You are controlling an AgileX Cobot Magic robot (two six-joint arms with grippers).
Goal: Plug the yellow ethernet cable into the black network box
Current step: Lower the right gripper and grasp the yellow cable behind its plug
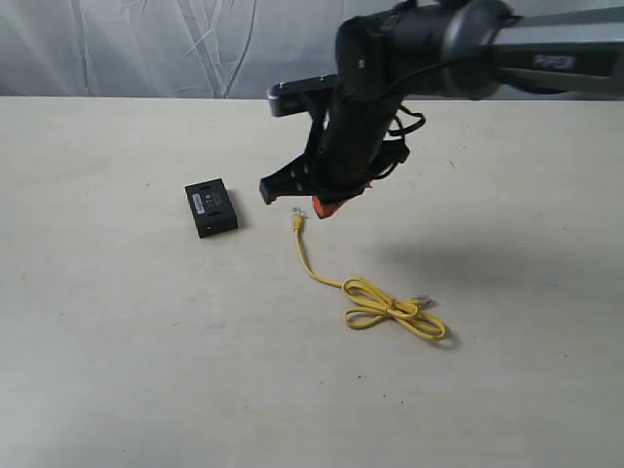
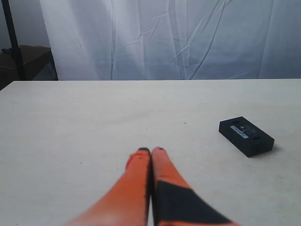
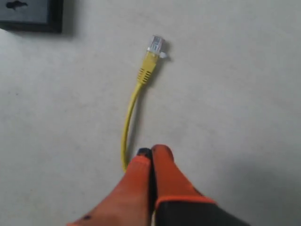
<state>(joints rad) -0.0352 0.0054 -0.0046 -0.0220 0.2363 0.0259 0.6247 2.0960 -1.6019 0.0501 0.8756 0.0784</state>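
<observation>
Right wrist view: right gripper (image 3: 151, 153) pinched together, empty, over the yellow ethernet cable (image 3: 129, 113), plug (image 3: 155, 43) near the black network box (image 3: 28, 16); left gripper (image 2: 150, 151) same, holding nothing.

We see soft, even light over the pale table (image 1: 117, 370). Shadows are faint: a diffuse patch under the right arm (image 1: 361, 127), a thin one beside the black network box (image 1: 211, 207). Close to their lenses, the left end effector (image 2: 151, 151) and right end effector (image 3: 150, 153) look blurred.
</observation>
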